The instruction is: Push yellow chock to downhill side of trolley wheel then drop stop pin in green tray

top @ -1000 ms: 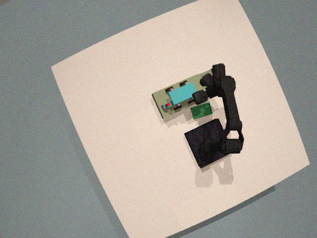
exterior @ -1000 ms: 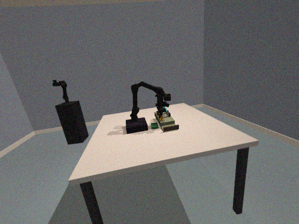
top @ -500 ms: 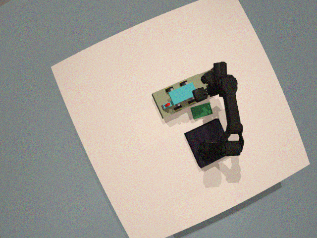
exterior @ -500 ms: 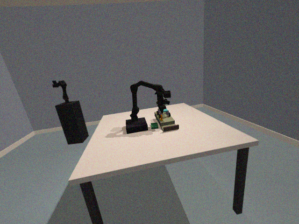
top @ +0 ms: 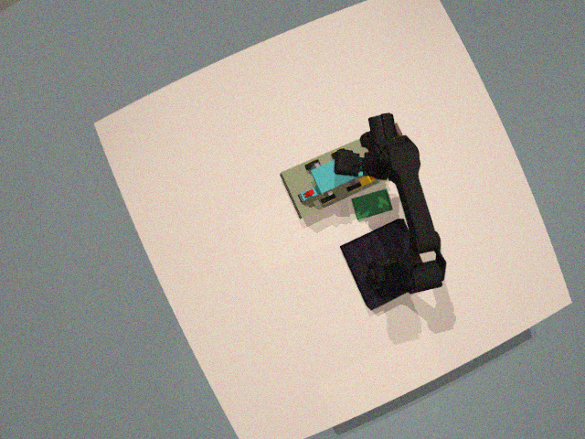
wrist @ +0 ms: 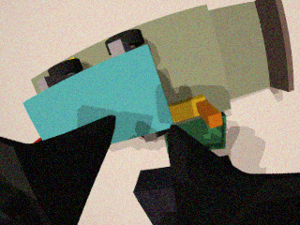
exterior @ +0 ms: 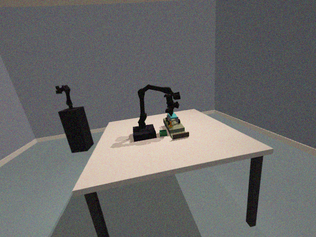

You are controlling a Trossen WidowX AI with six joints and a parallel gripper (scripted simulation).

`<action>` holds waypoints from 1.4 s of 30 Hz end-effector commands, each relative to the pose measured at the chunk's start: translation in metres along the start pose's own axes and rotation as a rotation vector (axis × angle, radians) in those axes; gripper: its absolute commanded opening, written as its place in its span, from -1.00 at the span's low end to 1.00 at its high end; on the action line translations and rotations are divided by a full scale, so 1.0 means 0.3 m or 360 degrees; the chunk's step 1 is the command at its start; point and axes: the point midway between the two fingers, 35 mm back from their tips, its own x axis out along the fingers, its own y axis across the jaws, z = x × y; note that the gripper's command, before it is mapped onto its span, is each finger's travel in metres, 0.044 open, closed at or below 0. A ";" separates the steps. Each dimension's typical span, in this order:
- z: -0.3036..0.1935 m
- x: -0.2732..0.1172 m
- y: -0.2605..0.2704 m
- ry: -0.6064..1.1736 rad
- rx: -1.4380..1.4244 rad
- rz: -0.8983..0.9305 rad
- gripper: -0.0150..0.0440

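The turquoise trolley (top: 324,178) (exterior: 172,116) (wrist: 103,94) stands on the grey-green ramp (top: 292,178) (exterior: 176,127) (wrist: 187,47). The yellow chock (top: 366,180) (exterior: 170,124) (wrist: 184,111), with its orange handle, sits close to the downhill side of the tray-side lower wheel (top: 353,187). Whether they touch is unclear, as the body and a finger hide the gap in the wrist view. The red-headed stop pin (top: 309,193) (wrist: 38,140) is upright in its holder at the uphill end. My gripper (top: 346,163) (exterior: 170,113) (wrist: 142,126) is open and empty above the trolley.
The green tray (top: 366,208) (exterior: 163,133) (wrist: 202,137) lies beside the ramp, between it and the arm's dark base (top: 373,255) (exterior: 144,134). A dark brown bar (exterior: 181,135) (wrist: 277,47) crosses the ramp's low end. Another arm stands on a black pedestal (exterior: 76,130) off the table.
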 end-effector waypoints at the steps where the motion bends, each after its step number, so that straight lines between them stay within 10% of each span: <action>1: -0.013 -0.004 0.057 0.0023 0.0207 0.0031 0.15; 26: -0.205 -0.011 0.383 0.0309 0.1664 0.0010 0.15; 42: -0.217 0.026 0.394 0.0317 0.1703 0.0005 0.15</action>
